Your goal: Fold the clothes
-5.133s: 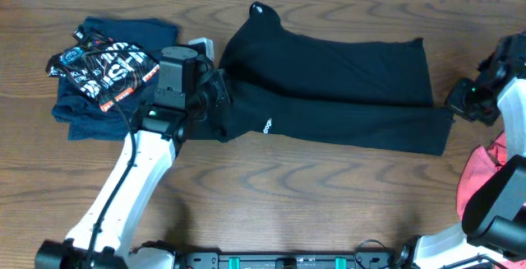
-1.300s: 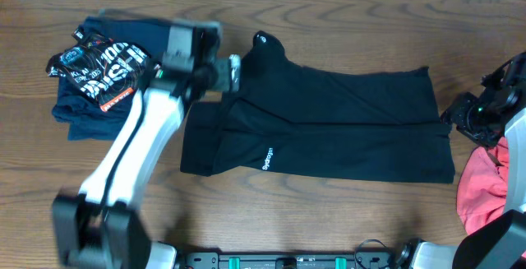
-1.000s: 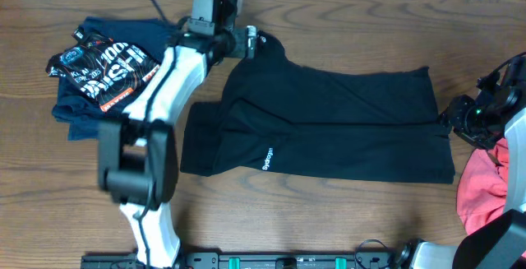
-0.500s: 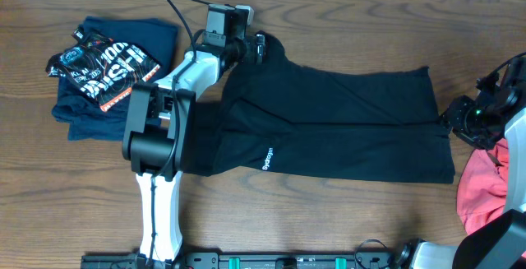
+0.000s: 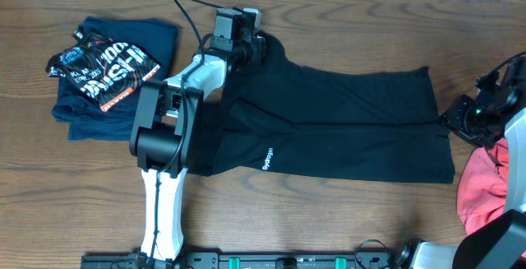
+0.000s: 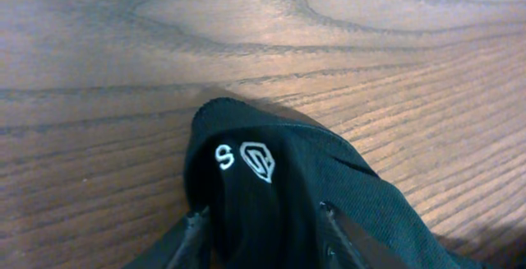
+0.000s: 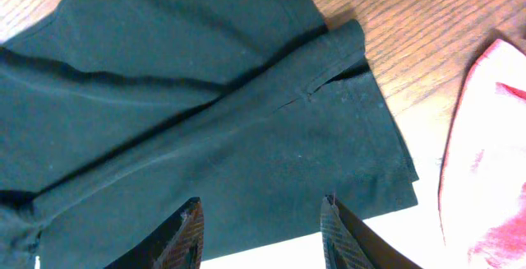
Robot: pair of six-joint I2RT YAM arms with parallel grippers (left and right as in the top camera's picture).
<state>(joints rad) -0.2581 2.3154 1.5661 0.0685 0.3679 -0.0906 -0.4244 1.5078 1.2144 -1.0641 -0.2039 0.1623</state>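
Left gripper (image 6: 261, 218) has swung onto the black garment's (image 5: 345, 117) far-left tip to lift a fold, fingers (image 6: 197, 226) straddling it, grip unclear; right gripper (image 7: 261, 220) hovers, jaws apart.

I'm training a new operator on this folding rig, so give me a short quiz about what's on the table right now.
1. True or false: the navy garment lies on top of the black garment.
2. Which part of the black garment sits between the fingers of the left gripper? A) the tip with the small white logo B) the hem nearest the right gripper C) the middle
3. What lies to the right of the black garment's hem?
Key: 1 false; 2 A; 3 the coral-red garment.
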